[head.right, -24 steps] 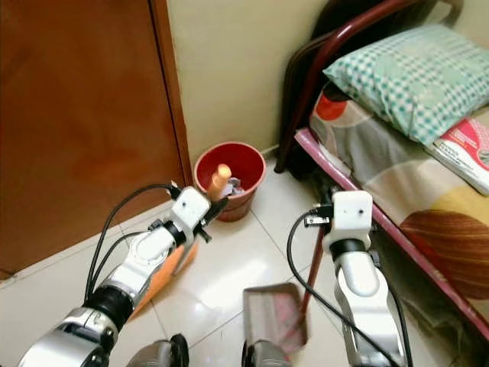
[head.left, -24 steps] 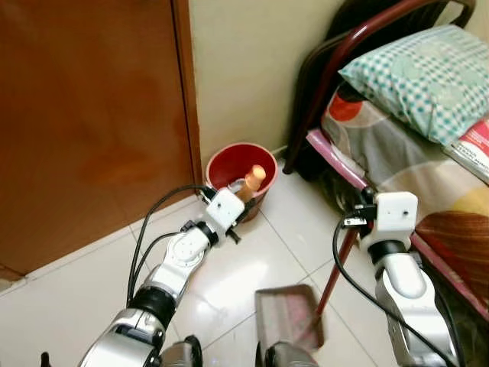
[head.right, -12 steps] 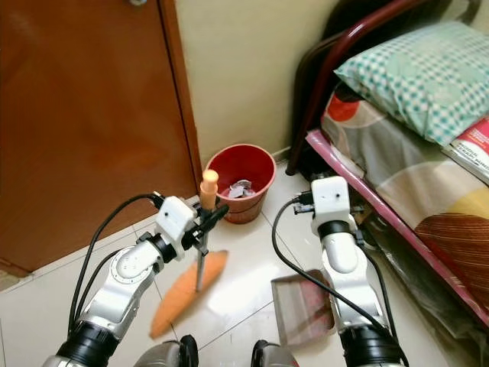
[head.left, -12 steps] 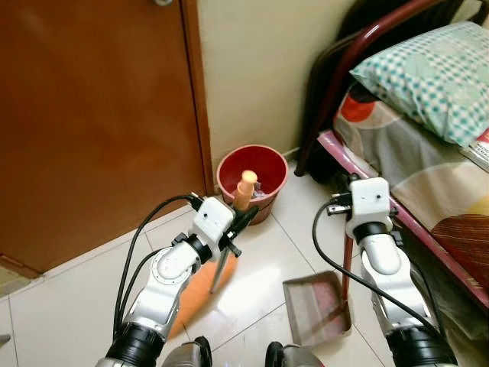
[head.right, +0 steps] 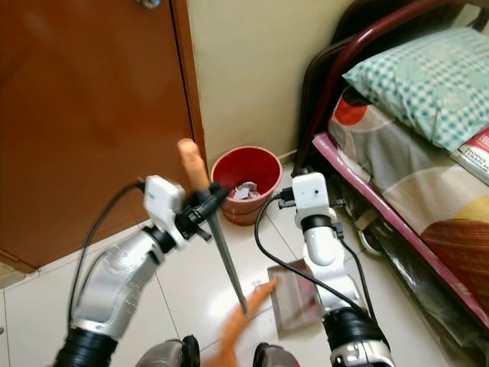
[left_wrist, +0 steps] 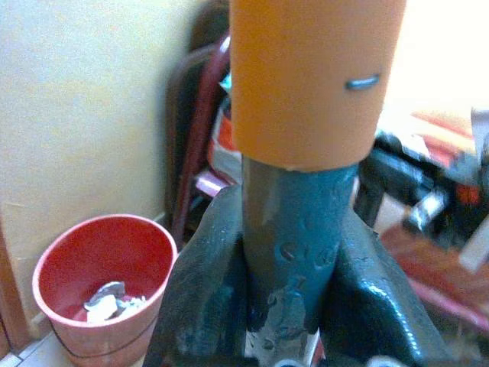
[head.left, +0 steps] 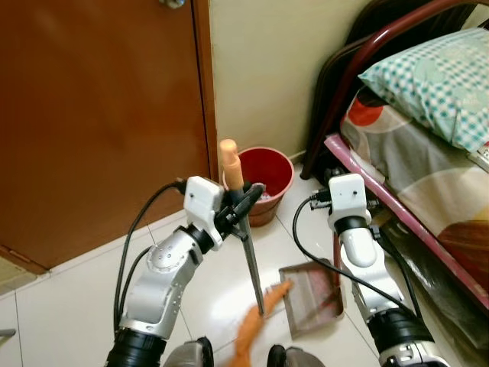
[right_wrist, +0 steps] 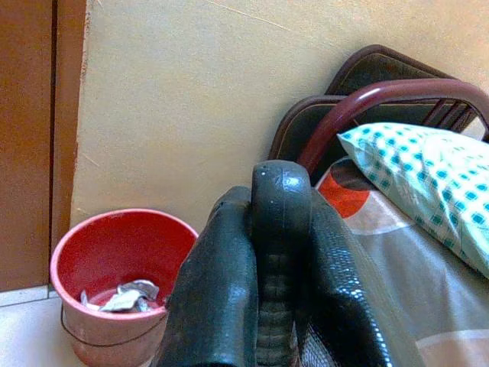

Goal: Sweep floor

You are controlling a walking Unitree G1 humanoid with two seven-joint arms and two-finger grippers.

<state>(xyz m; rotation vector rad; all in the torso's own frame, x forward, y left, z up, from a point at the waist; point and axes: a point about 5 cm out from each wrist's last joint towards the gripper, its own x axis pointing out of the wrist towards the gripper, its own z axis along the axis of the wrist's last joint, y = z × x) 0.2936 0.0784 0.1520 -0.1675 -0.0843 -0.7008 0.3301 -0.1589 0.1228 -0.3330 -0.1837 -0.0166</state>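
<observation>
While the broom (head.left: 248, 237) leans with its orange bristles low on the white floor (head.left: 76, 290), the left gripper (head.left: 243, 200) squeezes its dark pole just under the orange top. The left arm reaches forward and bends at the elbow. The right gripper (right_wrist: 267, 252) is clenched on the dustpan handle (right_wrist: 280, 229), with the right arm stretched forward. The dustpan (head.left: 309, 298) sits flat on the floor, near the robot, touching the bristles. Farther away, a red bucket (head.left: 263, 183) with scraps stands by the wall, between the brown door (head.left: 99, 115) and the bed (head.left: 428, 176).
</observation>
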